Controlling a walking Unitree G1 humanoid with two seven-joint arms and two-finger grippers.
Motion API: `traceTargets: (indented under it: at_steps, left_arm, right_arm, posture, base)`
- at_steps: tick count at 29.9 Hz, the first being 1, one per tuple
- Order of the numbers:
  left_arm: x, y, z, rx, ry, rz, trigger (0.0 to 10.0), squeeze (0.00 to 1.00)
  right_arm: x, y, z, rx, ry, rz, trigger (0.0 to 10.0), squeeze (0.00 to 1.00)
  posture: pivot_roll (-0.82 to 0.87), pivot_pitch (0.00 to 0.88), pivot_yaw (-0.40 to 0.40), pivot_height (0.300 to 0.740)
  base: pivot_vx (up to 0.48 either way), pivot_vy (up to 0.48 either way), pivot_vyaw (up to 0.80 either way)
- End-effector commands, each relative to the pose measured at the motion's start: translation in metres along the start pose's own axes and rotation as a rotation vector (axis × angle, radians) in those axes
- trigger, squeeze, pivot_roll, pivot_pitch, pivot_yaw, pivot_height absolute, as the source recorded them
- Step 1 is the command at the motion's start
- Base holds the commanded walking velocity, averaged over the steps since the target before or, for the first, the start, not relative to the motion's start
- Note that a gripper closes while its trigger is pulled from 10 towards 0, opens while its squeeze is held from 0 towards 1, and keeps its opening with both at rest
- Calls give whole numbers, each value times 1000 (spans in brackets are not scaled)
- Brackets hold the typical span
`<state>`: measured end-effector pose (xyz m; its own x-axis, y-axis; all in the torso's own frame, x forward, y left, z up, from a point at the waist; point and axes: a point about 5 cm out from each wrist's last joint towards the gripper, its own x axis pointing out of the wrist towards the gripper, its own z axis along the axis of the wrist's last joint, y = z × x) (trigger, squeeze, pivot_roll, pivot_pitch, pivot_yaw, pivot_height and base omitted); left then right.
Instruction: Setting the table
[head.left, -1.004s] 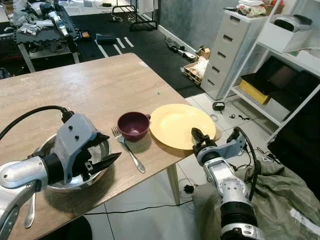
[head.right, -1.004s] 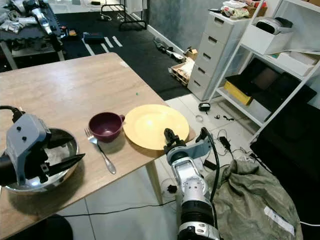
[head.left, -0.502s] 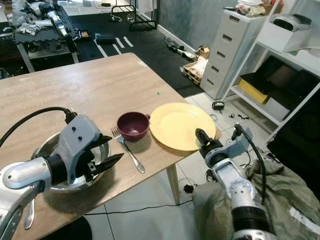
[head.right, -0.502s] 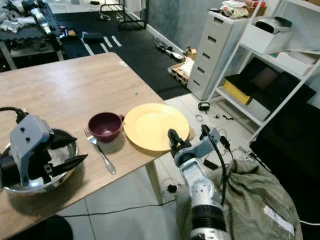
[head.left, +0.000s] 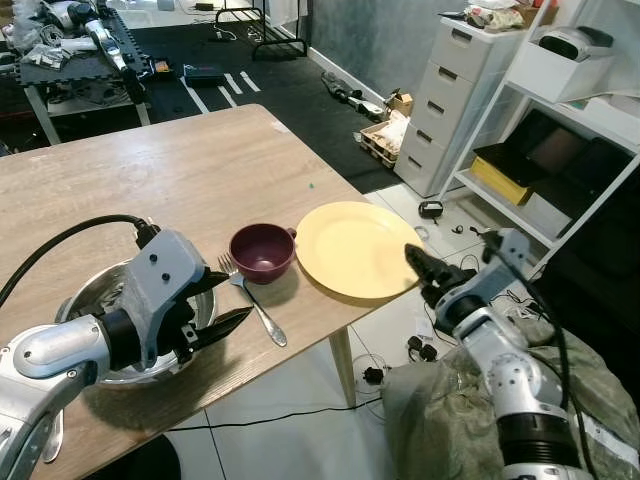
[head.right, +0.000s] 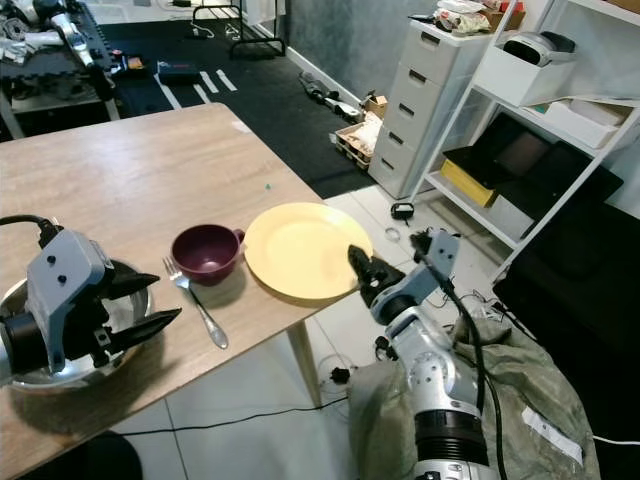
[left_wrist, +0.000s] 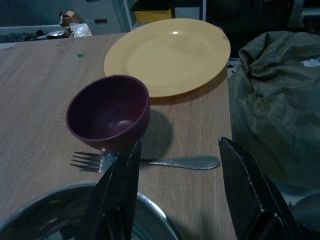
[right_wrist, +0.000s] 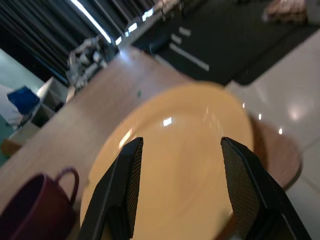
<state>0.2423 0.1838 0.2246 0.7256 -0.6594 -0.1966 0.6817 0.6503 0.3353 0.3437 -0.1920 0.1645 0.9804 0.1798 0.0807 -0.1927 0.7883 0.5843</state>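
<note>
A wooden table (head.left: 150, 180) in a cluttered room holds one yellow plate (head.left: 355, 248) at its corner, one maroon cup (head.left: 260, 250), one steel bowl (head.left: 95, 295) and one fork (head.left: 255, 305), tines toward the far side, handle toward the near edge. The left gripper (head.left: 222, 303) hovers over the bowl, fingers spread, empty. The right gripper (head.right: 362, 268) sits wide open and empty at the plate's near rim.

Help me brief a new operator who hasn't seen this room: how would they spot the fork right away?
On the wooden table, look near the front edge, between the steel bowl and the round yellow plate. The fork lies flat beside the maroon cup, tines by the cup. It is the one slim, silver piece there.
</note>
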Motion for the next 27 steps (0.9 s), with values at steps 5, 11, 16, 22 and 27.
traceTargets:
  at_steps: [5,11,16,22,27]
  left_arm:
    - [2,-1,0,-1,2,-14,10000,0]
    - [13,4,5,0,-28,36,10000,0]
    - [18,6,7,-7,-48,73,10000,0]
    - [27,8,14,-25,-101,144,10000,0]
    - [30,11,19,-47,-147,182,10000,0]
  right_arm:
    - [-9,-10,23,39,-131,-24,10000,0]
    - [-9,-8,20,-21,-265,-155,10000,0]
    - [-5,2,15,-21,-264,-129,10000,0]
    - [0,8,14,11,-262,-105,10000,0]
    - [-2,6,12,-2,-280,-123,10000,0]
  posture:
    - [100,54,7,740]
    - [101,53,29,740]
    - [105,53,25,740]
    - [103,50,29,740]
    - [97,43,42,740]
  base:
    - [0,0,0]
    - [0,0,0]
    - [0,0,0]
    - [0,0,0]
    - [0,0,0]
